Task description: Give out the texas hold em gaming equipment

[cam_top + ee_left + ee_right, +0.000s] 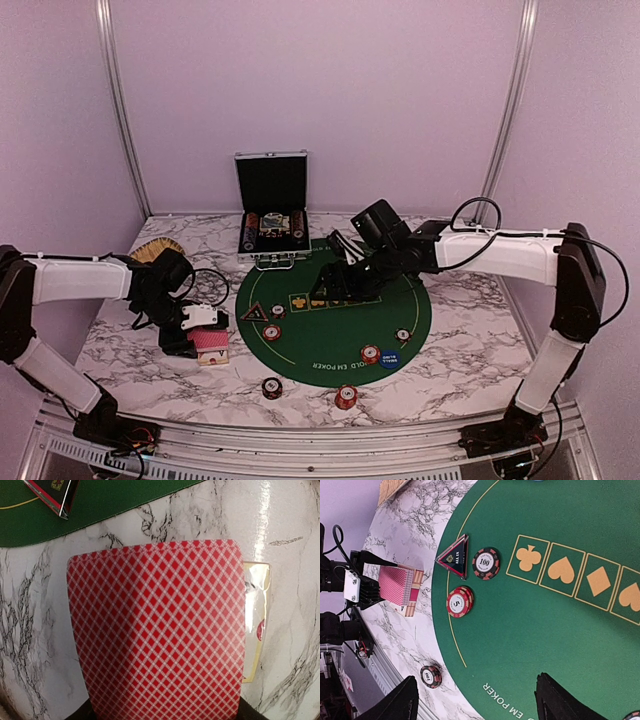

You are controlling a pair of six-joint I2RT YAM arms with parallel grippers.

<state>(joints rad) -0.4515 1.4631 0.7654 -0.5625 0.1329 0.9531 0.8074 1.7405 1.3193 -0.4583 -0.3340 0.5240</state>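
My left gripper is shut on a red-backed playing card, held just above the marble left of the green mat. The card hides its jaws in the left wrist view. Under the card lies the card pack. My right gripper hangs open over the mat with nothing between its fingers. A black triangular marker, a black 100 chip and red 5 chips sit at the mat's left. A blue disc and a red chip lie near its front.
The silver-edged case stands open behind the mat. A woven tan tray sits at the back left behind the left arm. A black chip and a red chip rest on the marble before the mat.
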